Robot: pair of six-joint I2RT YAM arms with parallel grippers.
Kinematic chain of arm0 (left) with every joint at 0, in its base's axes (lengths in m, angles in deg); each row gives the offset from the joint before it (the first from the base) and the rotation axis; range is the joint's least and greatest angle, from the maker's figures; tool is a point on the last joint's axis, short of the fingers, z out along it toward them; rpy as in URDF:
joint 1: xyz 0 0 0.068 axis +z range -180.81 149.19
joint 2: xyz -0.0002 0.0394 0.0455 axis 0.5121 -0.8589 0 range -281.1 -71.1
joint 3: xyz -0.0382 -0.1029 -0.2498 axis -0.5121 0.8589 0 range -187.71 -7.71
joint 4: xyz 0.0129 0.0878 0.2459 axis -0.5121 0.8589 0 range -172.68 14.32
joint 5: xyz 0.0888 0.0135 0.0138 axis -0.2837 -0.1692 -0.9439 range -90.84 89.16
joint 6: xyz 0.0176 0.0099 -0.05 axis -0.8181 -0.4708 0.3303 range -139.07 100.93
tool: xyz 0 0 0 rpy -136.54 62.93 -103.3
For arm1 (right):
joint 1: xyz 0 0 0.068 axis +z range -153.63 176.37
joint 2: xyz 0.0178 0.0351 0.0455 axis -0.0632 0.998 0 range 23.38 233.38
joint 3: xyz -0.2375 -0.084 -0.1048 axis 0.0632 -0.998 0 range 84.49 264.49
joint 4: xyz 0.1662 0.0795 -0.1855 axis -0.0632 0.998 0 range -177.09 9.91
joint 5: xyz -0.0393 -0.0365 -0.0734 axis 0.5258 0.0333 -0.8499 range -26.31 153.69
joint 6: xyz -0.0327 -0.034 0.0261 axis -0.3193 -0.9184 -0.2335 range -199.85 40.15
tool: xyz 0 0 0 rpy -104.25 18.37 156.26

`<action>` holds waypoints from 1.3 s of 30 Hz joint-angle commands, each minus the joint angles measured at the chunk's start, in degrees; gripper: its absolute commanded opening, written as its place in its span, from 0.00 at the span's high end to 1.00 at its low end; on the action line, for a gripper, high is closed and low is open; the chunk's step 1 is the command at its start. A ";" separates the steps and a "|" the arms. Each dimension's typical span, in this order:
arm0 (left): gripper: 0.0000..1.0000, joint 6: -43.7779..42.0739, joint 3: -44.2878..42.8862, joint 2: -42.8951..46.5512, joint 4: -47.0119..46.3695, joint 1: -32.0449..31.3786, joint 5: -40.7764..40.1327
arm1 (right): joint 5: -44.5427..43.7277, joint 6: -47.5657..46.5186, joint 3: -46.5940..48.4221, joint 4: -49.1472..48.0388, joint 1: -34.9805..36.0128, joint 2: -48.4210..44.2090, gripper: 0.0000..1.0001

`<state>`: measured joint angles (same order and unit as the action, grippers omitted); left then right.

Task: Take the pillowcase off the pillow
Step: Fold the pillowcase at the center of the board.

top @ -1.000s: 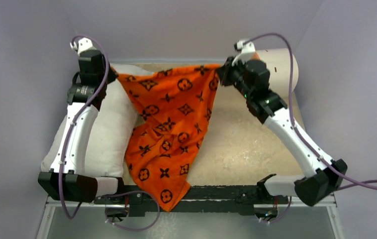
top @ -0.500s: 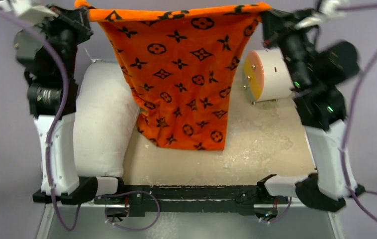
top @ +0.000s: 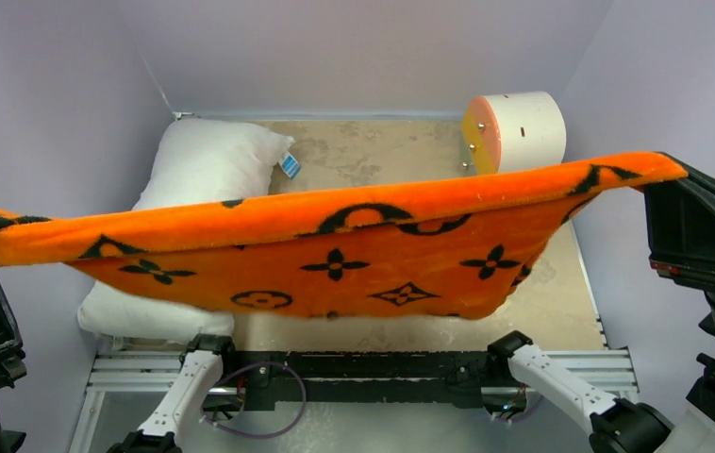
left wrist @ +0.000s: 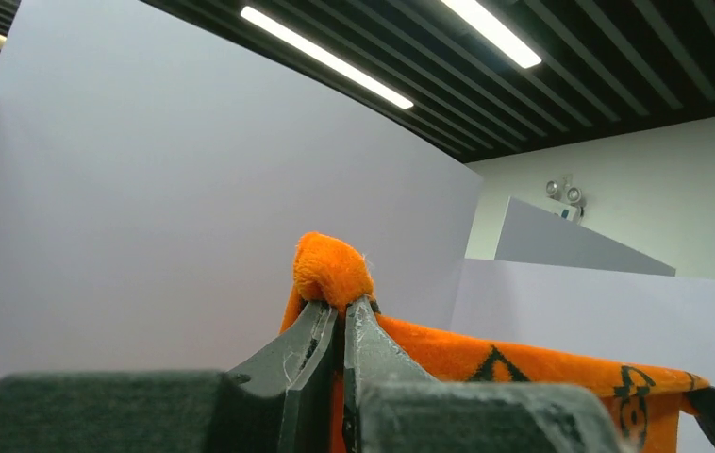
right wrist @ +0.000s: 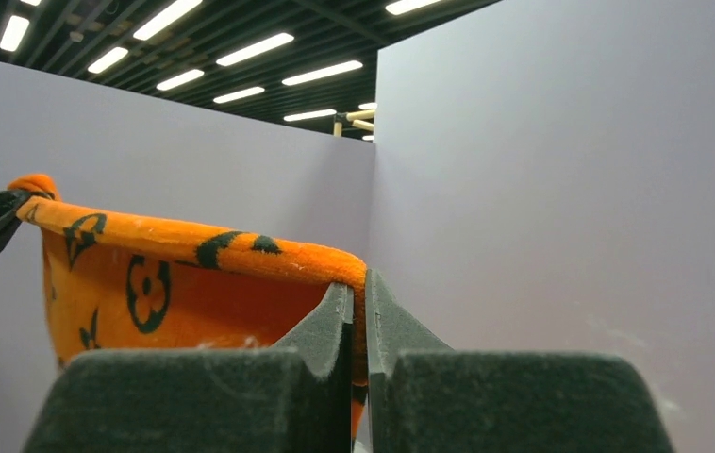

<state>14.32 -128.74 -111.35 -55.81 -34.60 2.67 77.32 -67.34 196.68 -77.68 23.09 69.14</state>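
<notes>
While both arms are way up close to the overhead camera, the pillowcase [top: 335,250] is stretched out between them like a banner. It runs from the left edge of the top view across to the right, top hem pulled taut and the rest hanging loose below it. Bright orange fuzzy stuff with black flower, diamond and circle prints. The left gripper [left wrist: 340,316] has its jaws pinched pretty much fully together on one top corner, with a little orange tuft poking out above the tips in the left wrist view. Same deal on the other side: the right gripper [right wrist: 358,294] is clamped tight on the opposite corner, fabric squeezed in the thin slot between the fingers. The pillow [top: 205,162] is completely out of the case, bare white, lying on the left side of the table [top: 382,151] with its long side running near to far. Its middle is hidden behind the hanging fabric in the top view, but the far end and a bit of the near end show. A small blue tag [top: 289,164] sticks out at its far right corner. Over at the far right of the table a white cylinder [top: 528,127] lies on its side, orange face pointing left, well apart from the pillow.
</notes>
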 commanded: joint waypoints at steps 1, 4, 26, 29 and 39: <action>1.00 -3.09 -0.64 -5.28 4.30 0.01 -11.60 | -9.15 -0.71 5.01 -4.09 -0.61 2.34 1.00; 1.00 -1.66 -1.54 -6.96 3.01 0.03 -8.58 | -9.50 -1.73 7.83 -3.22 -0.69 4.01 1.00; 1.00 -5.64 34.13 -23.33 -18.42 0.10 -4.44 | -29.68 -15.08 -18.19 -14.73 -0.89 20.26 1.00; 1.00 -7.28 37.28 -30.89 -23.65 0.02 -6.07 | -27.13 -14.15 -20.32 -18.66 -5.09 28.07 1.00; 1.00 -12.81 20.51 -68.04 -34.77 -4.64 -11.15 | -19.65 -14.28 0.49 -20.89 -17.90 63.35 1.00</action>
<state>5.51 -97.64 -170.52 -81.36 -37.18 -5.24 57.73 -78.23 184.33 -92.79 6.50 125.77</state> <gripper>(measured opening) 0.027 0.020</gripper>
